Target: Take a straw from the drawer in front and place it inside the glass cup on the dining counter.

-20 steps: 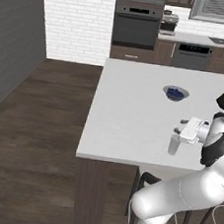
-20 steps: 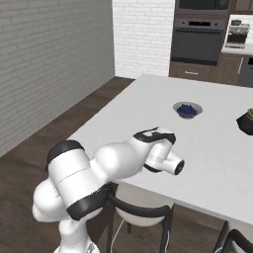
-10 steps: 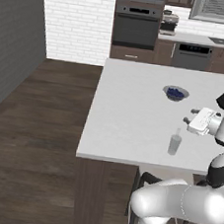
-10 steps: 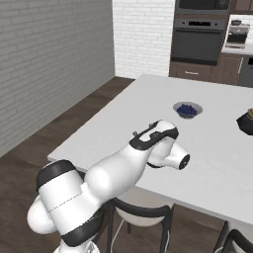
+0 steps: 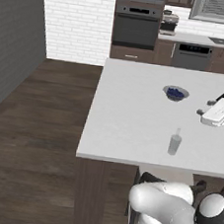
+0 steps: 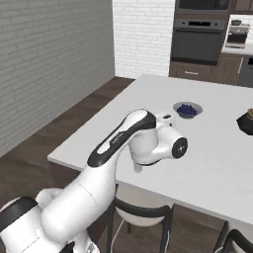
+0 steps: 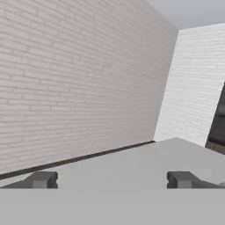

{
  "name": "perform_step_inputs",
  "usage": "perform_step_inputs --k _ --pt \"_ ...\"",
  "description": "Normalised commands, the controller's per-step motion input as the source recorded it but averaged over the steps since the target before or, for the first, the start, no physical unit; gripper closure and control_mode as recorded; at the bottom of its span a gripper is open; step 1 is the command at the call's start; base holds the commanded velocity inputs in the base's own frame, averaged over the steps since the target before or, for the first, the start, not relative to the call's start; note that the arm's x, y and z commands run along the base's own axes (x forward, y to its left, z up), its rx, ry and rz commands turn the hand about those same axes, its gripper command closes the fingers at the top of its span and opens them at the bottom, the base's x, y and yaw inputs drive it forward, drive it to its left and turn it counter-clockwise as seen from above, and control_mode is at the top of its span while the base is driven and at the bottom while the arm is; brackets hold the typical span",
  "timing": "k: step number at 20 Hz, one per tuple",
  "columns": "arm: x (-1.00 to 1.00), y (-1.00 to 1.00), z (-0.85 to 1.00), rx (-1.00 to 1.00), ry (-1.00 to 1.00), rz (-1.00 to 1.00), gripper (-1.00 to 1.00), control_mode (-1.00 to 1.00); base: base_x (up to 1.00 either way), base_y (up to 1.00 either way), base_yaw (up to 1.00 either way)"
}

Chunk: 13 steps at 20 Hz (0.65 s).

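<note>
Where the white arm rises from the base at the near edge, it bends up and over the bench [image 5: 128,116], a large white slab on a dark wooden base. Seen from the hand's own camera, the hand [image 7: 112,180] has its two dark fingertips [image 7: 41,179] standing wide apart with nothing between them, so it is released and grips nothing; it looks level across the white slab toward a grey brick wall [image 7: 74,74]. From the left base camera, part of the white wrist shows at the right edge, above the slab and well apart from the glass cup [image 5: 174,143].

That glass cup stands upright on the bench near its front edge, and the straw [image 5: 177,132] sits inside it, its pale tip poking just above the rim. From the right base camera the arm's bulky wrist covers that spot, and I cannot make out the cup there.

Farther back on the slab lies a pale bowl of dark blue berries [image 5: 175,93] [image 6: 187,109], apart from the cup. Beyond the bench, against the white brick back wall, stands a dark built-in oven [image 5: 136,31] [image 6: 198,40].
</note>
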Motion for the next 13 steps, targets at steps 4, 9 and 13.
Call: perform_step_inputs --k 4,9,13 --pt "-0.58 0.56 0.15 -0.26 0.31 -0.05 -1.0 -1.0 0.0 0.0 0.0" --pt "-0.36 0.85 0.0 -0.31 0.3 0.0 -1.0 -1.0 0.0 0.0 0.0" --pt "-0.26 1.0 0.0 -0.28 0.22 0.0 -1.0 -1.0 0.0 0.0 0.0"
